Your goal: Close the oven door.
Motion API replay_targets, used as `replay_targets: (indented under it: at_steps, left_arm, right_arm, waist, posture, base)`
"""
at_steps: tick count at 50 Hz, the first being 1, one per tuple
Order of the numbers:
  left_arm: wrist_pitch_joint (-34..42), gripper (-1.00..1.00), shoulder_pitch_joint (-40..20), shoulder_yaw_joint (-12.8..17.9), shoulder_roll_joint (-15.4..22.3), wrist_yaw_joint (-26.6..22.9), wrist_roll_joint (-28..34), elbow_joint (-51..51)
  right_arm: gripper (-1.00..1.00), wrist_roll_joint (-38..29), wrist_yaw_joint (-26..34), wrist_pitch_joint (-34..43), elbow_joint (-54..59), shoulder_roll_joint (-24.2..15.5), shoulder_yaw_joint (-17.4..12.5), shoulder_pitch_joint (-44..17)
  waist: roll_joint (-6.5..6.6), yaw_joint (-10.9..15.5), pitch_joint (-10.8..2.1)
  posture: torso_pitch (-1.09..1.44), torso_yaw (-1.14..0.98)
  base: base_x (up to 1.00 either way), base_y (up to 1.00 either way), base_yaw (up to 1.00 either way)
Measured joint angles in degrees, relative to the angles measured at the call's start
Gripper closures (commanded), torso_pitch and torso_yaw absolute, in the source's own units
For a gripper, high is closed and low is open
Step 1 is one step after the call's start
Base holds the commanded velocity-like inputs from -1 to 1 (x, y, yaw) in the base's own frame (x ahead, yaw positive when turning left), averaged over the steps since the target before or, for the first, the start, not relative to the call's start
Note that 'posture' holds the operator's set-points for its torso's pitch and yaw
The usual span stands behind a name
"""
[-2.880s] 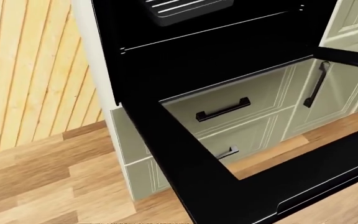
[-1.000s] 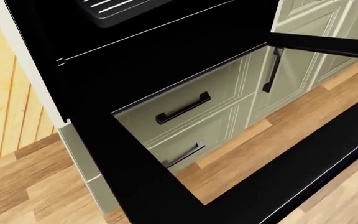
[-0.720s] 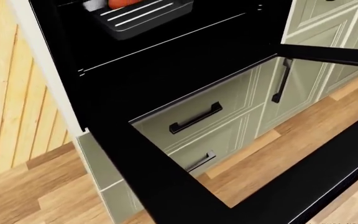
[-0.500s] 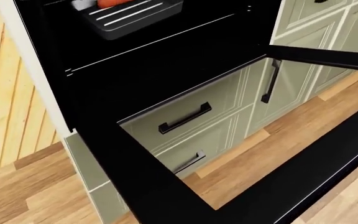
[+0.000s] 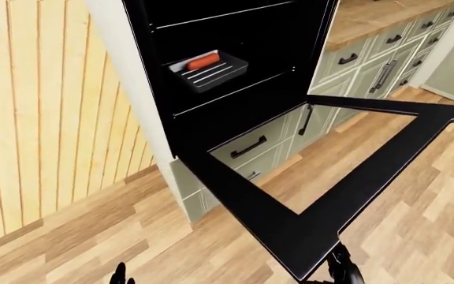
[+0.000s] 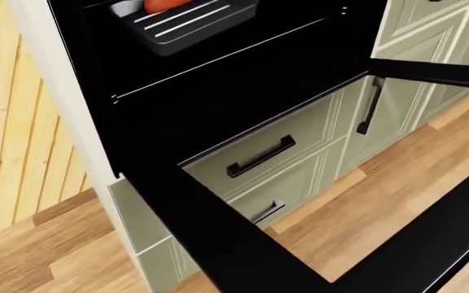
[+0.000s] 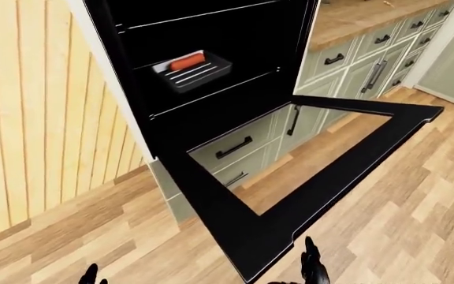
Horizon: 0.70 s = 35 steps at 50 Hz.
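No writing shows on oven door (image 5: 290, 228), hanging partly open.

Oven door (image 5: 290, 219) hangs open below the tray (image 5: 209, 71), drawers (image 6: 259, 155) seemingly behind.

oven door (image 5: 290, 228) hung partly open, blocking reach to drawers (image 6: 259, 155) beneath. bare wood floor (image 5: 85, 236) lay free at left-eye view's left and bottom. right hand (image 7: 312, 269) sat just under door's near corner; left hand (image 7: 91, 276) stood well apart.
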Motion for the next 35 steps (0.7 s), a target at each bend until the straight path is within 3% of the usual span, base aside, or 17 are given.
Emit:
replay_targets:
  at_steps: [4,6,9,11,13,16,21,23,26,32,35]
  left_arm:
    - [-0.22,-1.00,0.23,-0.34,-0.21,0.04,-0.07,-0.04]
    - [-0.18,-1.00,0.29,-0.37,-0.07,-0.01,-0.13,0.14]
    - [0.37,-1.00,-0.01,-0.64,-0.95,-0.20,0.00,0.31]
    - [0.49,-1.00,0.28,-0.86,-1.18,-0.43,0.28,0.51]
    - [0.53,-1.00,0.24,-0.76,-0.96,-0.53,0.33,0.60]
    - [0.27,-1.00,0.10,-0.50,-0.55,-0.38,0.17,0.13]
    - [0.05,-1.00,-0.02,-0.30,-0.22,-0.42,-0.02,0.15]
    - [0.53,-1.00,-0.10,0.21,0.59,-0.27,-0.16,0.26]
    - [0.58,-1.00,-0.07,0.55,0.68,-0.18,-0.24,0.14]
    - [0.30,-1.00,-0.21,0.48,0.19,-0.40,0.19,0.03]
    - [0.29,-1.00,-0.34,0.54,0.30,-0.56,0.41,-0.09]
  right_arm:
    - [-1.00,0.34,-0.34,-0.39,-0.30,-0.28,-0.13,-0.01]
    - [-1.00,0.32,-0.32,-0.47,-0.25,-0.18,-0.06,0.03]
    - [-1.00,0.46,-0.51,-0.14,-0.25,-0.79,-0.33,0.11]
    - [-1.00,0.61,-0.66,-0.09,0.05,-0.76,-0.44,0.49]
    - [-1.00,0.63,-0.63,-0.13,0.07,-0.71,-0.39,0.49]
    - [-1.00,0.58,-0.48,-0.19,-0.19,-0.69,-0.32,0.26]
    - [-1.00,0.53,-0.30,-0.12,-0.14,-0.69,-0.36,0.16]
    - [-1.00,0.31,-0.18,0.07,-0.13,0.34,0.05,-0.05]
    - [-1.00,-0.16,0.27,0.20,0.13,0.57,0.39,0.14]
    - [-1.00,0.42,0.16,0.07,-0.08,-0.19,-0.24,0.06]
    - [-1.00,0.74,0.29,-0.49,-0.41,-0.21,-0.37,-0.26]
  waist:
    - [-2.97,-0.09,0.00]
    - [-5.07,-0.17,-0.20]
    - [-4.15,-1.07,0.33]
    - [-4.15,-1.22,-0.16]
    - [-3.37,-1.00,-0.23]
    - [-1.12,-0.74,0.08]
    - [4.15,-0.54,-0.43]
    - [3.01,-0.05,-0.29]
    - [2.42,0.22,-0.19]
    - [-1.06,-0.16,-0.01]
    - [-2.84,0.47,0.79]
  posture:
    - [0.00,0.00]
    - [0.00,0.00]
    - [0.00,0.00]
    - [0.00,0.00]
    - [0.00,0.00]
    - [0.00,0.00]
    - [0.00,0.00]
    - [0.00,0.00]
    - [0.00,0.00]
    - [0.00,0.00]
    - [0.00,0.00]
  base:
    - [0.00,0.15,0.00]
    - [0.00,0.16,0.00]
    - [0.00,0.16,0.00]
    - [0.00,0.15,0.00]
    - [0.00,0.15,0.00]
    - [0.00,0.16,0.00]
    - [0.00,0.15,0.00]
    - [0.00,0.16,0.00]
    - [0.00,0.16,0.00]
    - [0.00,0.12,0.00]
    - [0.00,0.00,0.00]
